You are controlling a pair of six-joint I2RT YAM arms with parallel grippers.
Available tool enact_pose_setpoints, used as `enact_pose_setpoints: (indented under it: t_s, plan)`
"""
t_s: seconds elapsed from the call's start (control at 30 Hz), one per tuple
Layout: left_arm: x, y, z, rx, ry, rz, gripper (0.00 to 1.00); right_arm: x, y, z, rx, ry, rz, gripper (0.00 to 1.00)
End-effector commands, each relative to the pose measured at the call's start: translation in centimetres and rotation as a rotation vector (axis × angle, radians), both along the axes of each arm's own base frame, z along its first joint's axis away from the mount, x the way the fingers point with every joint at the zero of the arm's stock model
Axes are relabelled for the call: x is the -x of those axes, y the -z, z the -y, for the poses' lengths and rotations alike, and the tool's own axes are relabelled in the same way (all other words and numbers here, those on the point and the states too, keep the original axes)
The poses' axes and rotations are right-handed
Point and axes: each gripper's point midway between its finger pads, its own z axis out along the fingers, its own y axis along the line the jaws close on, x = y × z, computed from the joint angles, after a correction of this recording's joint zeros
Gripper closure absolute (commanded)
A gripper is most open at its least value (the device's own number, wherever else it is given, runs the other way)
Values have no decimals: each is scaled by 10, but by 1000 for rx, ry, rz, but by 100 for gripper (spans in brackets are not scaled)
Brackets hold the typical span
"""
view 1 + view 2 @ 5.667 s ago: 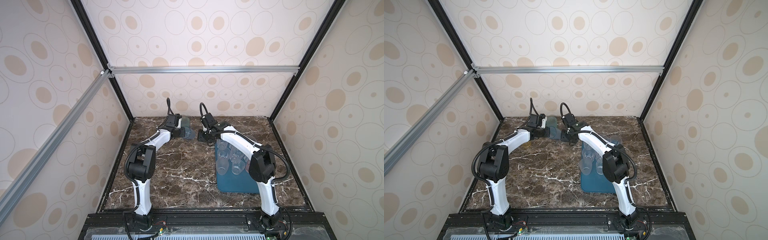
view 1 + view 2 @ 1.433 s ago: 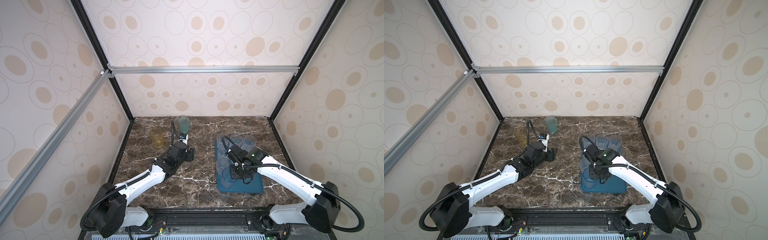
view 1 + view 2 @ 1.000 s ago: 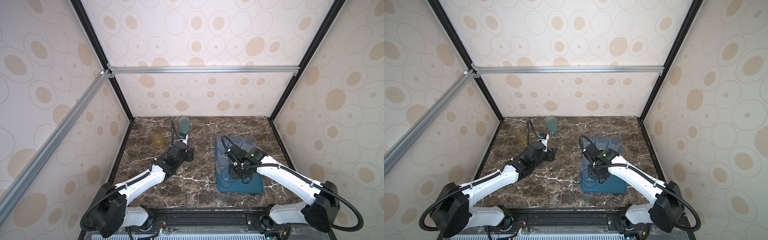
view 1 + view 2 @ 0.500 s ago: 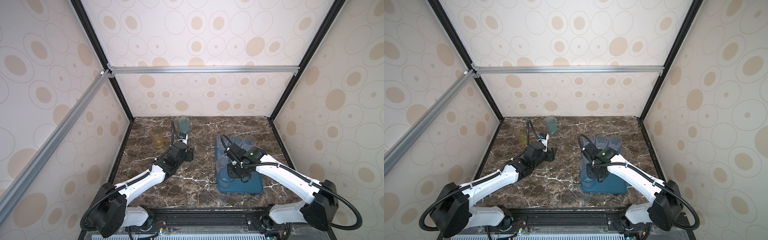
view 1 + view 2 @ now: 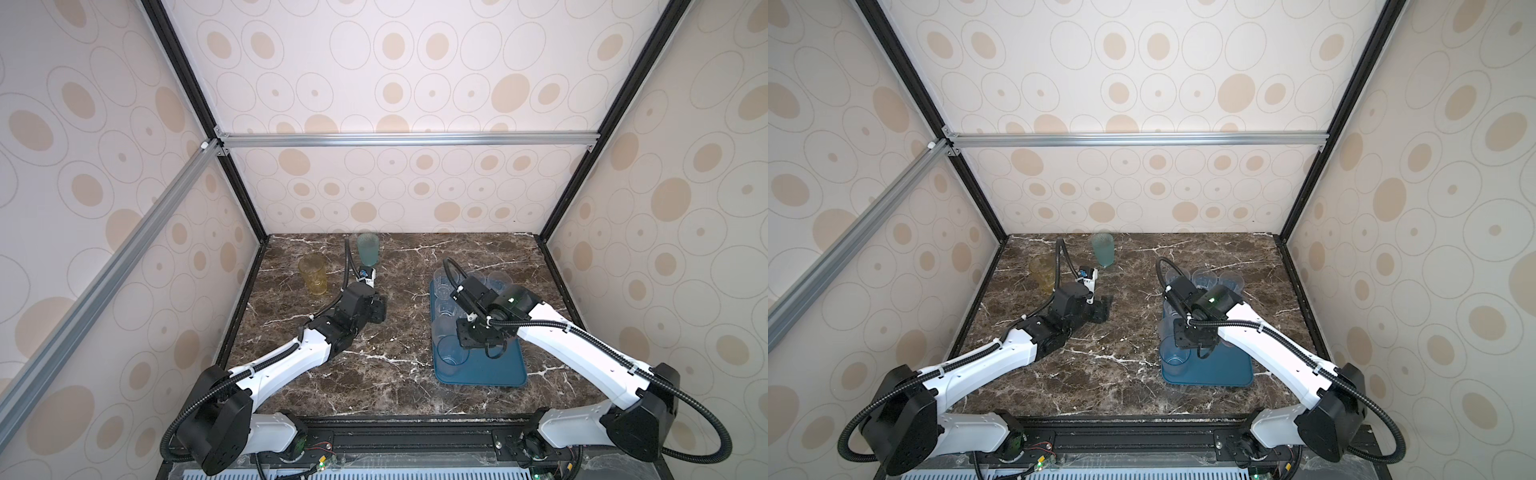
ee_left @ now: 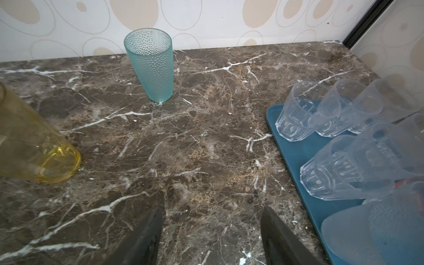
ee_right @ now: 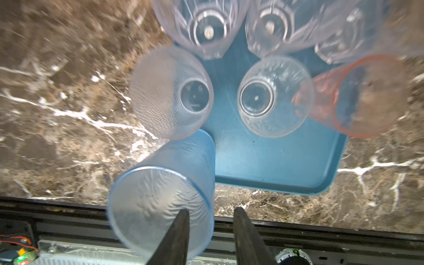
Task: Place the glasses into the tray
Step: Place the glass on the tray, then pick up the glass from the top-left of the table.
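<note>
The dark teal tray (image 5: 498,370) lies on the right of the table and holds several upright glasses, mostly clear. My right gripper (image 7: 211,209) hangs over its front left part, pointing down, open. Both fingers are above the rim of a tall blue glass (image 7: 160,202), clear of it. That blue glass (image 5: 449,355) stands in the tray by its left rim. Beside it stand a frosted glass (image 7: 160,91), a small clear glass (image 7: 273,96) and a pinkish glass (image 7: 344,96). My left gripper (image 6: 211,211) is open and empty over bare marble. A teal dotted glass (image 6: 150,64) and an amber glass (image 6: 29,142) stand beyond it.
In both top views the amber glass (image 5: 312,274) stands at the back left and the teal glass (image 5: 368,249) near the back wall. Patterned walls with black frame posts close in the marble table (image 5: 395,374) on three sides. The front rail (image 7: 321,236) runs just past the tray.
My right jaws have parted from the blue glass's rim, and the glass now stands free in the tray. The left arm has barely moved over the last second.
</note>
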Motion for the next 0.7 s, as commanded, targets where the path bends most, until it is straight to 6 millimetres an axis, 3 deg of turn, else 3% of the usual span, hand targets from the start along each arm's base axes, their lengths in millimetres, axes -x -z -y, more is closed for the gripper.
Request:
enact_pose_setpoints:
  t_s: [0.0, 0.17, 0.33, 0.53, 0.67]
  plan:
    - [-9, -30, -13, -102, -47, 71, 25, -15, -19, 8, 50, -28, 45, 63]
    - [-24, -42, -50, -194, -132, 79, 19, -66, -29, -4, -4, -4, 127, 61]
    - [-51, -45, -118, -134, -257, 28, 24, -116, -33, -37, -106, 21, 194, 61]
    - [-76, -36, -190, -69, -383, -65, 26, -142, -21, -81, -215, -15, 147, 61]
    - [-91, -16, -218, -34, -407, -156, 28, -147, -16, -93, -217, -47, 125, 61]
